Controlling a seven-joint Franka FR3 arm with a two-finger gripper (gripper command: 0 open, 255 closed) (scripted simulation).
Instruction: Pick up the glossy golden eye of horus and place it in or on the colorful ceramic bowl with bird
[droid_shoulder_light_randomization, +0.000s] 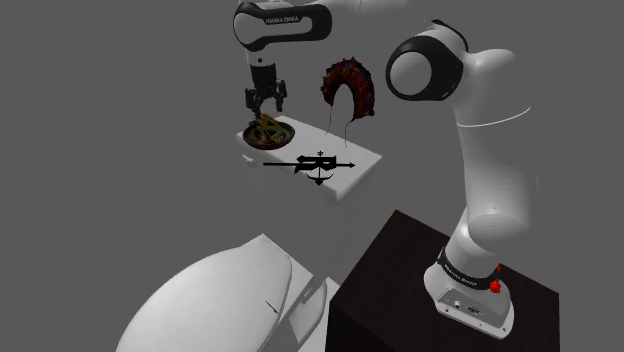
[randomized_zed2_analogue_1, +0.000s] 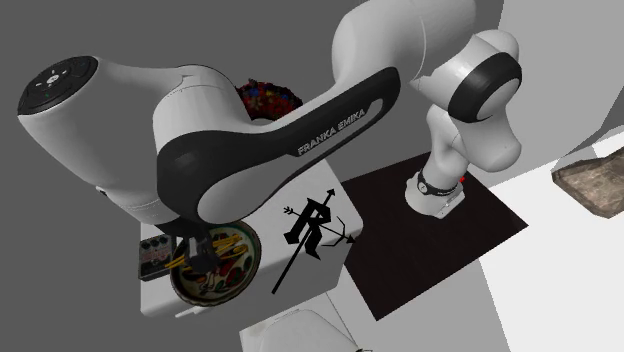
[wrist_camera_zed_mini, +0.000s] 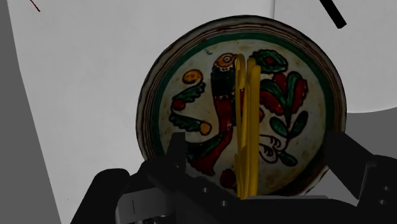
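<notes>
Gripper: all black, hung straight over the bowl, jaws spread wide. In the wrist view the fingers are seen well apart, with the eye of Horus between them and touched by neither, so nothing is judged to be held. Item: glossy gold, seen edge-on from the wrist as a thin yellow strip about midway between the fingers. In the shoulder view it is seen inside the bowl's rim, just below the fingertips. Whether it rests on the bowl's floor cannot be told. Handling, as judged: thin, flat and stiff, probably light. The polished faces are expected to be slippery, and any slender projecting parts are taken to be the weak points. Hold is best taken across the two flat faces at the broadest solid part, with the pinch square to the plate. Container: shallow and round, painted with a red and green bird, leaves and yellow fruit within a green and brown band. It is treated as brittle, its rim to be kept clear of the fingers. Contents: the gold piece alone is seen. Support: white slab, on which a black arrow-shaped ornament is also laid, near the bowl and apart from it. A dark red horseshoe-shaped object is noted beyond the slab.
</notes>
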